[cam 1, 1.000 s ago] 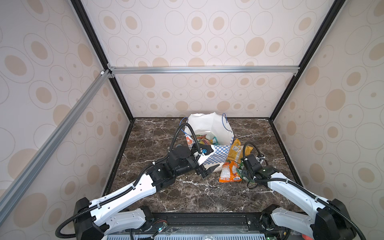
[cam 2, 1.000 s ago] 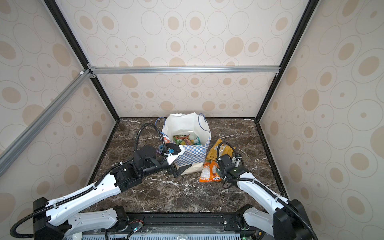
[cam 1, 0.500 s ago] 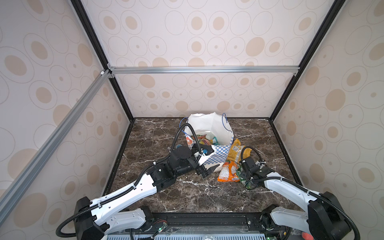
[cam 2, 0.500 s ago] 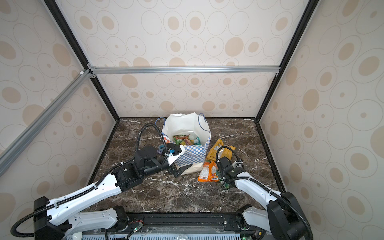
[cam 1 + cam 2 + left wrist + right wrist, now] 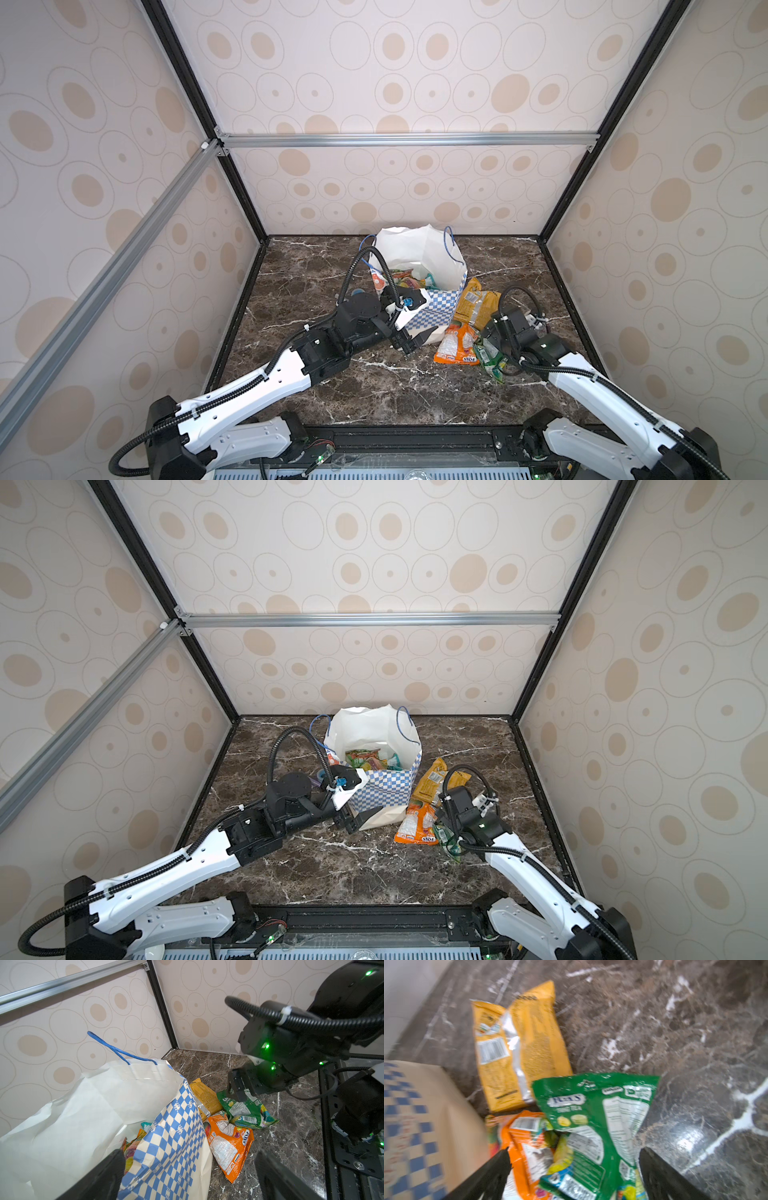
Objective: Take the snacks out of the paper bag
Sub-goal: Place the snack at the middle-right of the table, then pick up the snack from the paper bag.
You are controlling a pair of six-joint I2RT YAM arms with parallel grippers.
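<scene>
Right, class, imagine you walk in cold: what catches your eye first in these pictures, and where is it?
The tall white paper bag with blue checks stands toward the back of the dark marble table, with more packets showing inside. Beside it, on the robot's right, lie a yellow packet, an orange packet and a green packet, with the right end effector open over the green one.

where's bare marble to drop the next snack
The widest bare patch is the front marble between the two arms, short of the orange packet. There is also the back right corner, behind the yellow packet. It is crowded right of the bag, where the yellow, orange and green packet overlap under the right gripper.
</scene>
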